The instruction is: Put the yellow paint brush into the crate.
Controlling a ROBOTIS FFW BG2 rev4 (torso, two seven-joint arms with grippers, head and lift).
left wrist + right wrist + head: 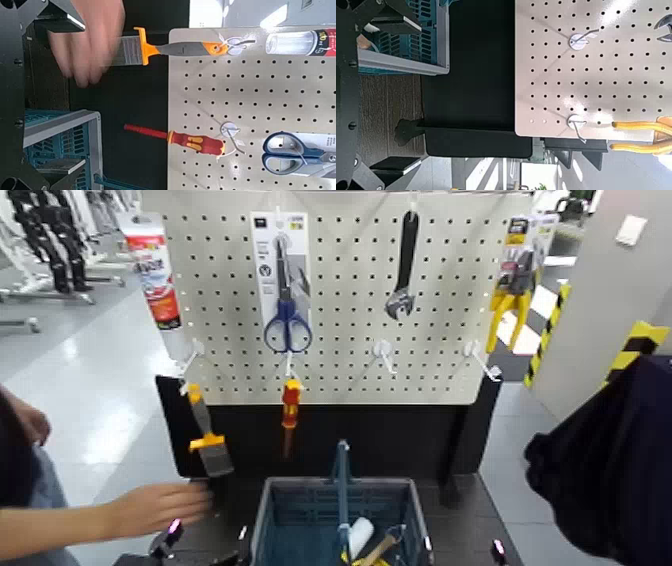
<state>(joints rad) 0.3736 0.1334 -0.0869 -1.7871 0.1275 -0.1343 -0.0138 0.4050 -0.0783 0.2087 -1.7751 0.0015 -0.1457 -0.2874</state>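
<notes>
Found the yellow paint brush (205, 435) hanging by its handle from a hook at the lower left of the pegboard (340, 300), bristles down, above and to the left of the crate (300, 483). Noted a person's hand (150, 508) reaching in at the bristles, blurred, touching or just beside them; could not tell which. Saw the left pincer (71, 95) released, jaws wide apart and holding nothing, low by the crate's left corner. Saw the right pincer (407, 93) likewise released, parked low on the right. Judged the risks from here: closing on the brush with that hand in the way, snagging the handle on its hook when pulling, or taking the red-and-yellow screwdriver (291, 405) hanging nearby instead.
</notes>
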